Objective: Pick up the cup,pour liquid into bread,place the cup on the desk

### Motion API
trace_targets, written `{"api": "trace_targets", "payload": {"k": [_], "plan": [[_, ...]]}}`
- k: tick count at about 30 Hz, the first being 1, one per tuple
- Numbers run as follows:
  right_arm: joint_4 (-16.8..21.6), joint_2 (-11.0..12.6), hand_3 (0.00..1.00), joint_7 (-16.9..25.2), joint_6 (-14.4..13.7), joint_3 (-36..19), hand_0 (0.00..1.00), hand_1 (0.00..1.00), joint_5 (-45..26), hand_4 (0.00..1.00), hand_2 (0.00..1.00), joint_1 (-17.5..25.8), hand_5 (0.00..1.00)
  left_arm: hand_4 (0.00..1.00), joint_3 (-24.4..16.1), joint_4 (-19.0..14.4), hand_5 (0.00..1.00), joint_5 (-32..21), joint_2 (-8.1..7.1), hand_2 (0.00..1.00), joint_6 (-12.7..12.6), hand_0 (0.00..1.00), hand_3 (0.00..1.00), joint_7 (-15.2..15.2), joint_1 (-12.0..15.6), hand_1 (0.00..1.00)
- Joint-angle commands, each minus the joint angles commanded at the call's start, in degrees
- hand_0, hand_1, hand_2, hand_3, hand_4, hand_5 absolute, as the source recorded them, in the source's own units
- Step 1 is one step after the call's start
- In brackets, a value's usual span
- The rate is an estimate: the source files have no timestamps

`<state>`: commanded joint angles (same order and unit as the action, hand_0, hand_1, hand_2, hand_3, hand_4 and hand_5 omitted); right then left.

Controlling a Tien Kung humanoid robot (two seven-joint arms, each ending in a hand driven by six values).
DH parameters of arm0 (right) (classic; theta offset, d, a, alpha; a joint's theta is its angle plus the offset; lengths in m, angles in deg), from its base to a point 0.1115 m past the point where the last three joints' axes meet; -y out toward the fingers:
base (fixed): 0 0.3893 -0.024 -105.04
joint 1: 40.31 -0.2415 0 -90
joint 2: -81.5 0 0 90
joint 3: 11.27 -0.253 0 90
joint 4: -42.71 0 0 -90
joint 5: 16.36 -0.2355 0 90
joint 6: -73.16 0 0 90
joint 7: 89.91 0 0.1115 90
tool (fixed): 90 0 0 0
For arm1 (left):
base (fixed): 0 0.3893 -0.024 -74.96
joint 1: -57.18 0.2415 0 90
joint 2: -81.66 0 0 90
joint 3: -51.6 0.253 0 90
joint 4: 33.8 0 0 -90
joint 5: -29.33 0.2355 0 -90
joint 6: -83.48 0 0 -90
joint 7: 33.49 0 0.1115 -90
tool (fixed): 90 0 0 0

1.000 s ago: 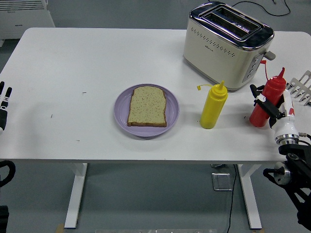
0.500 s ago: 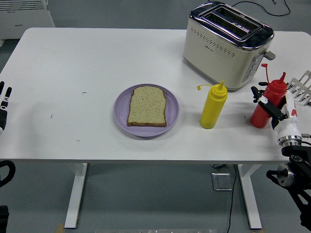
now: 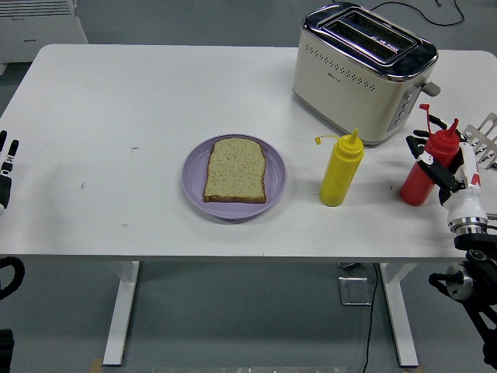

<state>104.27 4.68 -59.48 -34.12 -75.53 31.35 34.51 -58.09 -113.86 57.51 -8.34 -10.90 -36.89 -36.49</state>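
Right hand (image 3: 436, 165) has its fingers wrapped round the red bottle (image 3: 429, 172) near the table's (image 3: 116, 93) right edge, but is opening to let go; bread (image 3: 235, 170) waits on the central plate (image 3: 233, 208); left hand (image 3: 6, 167) rests spread at the left edge.

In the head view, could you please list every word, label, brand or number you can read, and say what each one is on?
No text can be read.
Toaster: a small dark mark on its cream side, likely a brand, too small to read.
White appliance at the top left: a faint mark, too blurred to read.
Red bottle, yellow bottle, plate: no print visible.
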Motion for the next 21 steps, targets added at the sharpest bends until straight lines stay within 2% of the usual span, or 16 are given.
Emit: {"api": "trace_targets", "payload": {"k": [3,4,21], "plan": [[1.2,0.3,0.998,-0.1,-0.1,-1.2,0.860,0.810,1.3,0.949,0.884,0.8,0.316,0.619,0.0,0.0,0.998,0.0,0.00,0.815,0.0,0.811,0.734,0.0,0.0,0.794],[1.6,0.4,0.998,-0.2,0.0,-1.5,0.902,0.851,1.6,0.958,0.940,1.0,0.304,0.619,0.0,0.0,0.998,0.0,0.00,0.815,0.0,0.811,0.735,0.0,0.0,0.794],[12.6,2.1,0.998,-1.4,0.2,-11.2,0.928,0.867,5.5,0.964,0.969,6.2,0.306,0.620,0.4,0.0,0.998,0.1,0.00,0.815,0.0,0.810,0.734,0.0,0.1,0.794]]}}
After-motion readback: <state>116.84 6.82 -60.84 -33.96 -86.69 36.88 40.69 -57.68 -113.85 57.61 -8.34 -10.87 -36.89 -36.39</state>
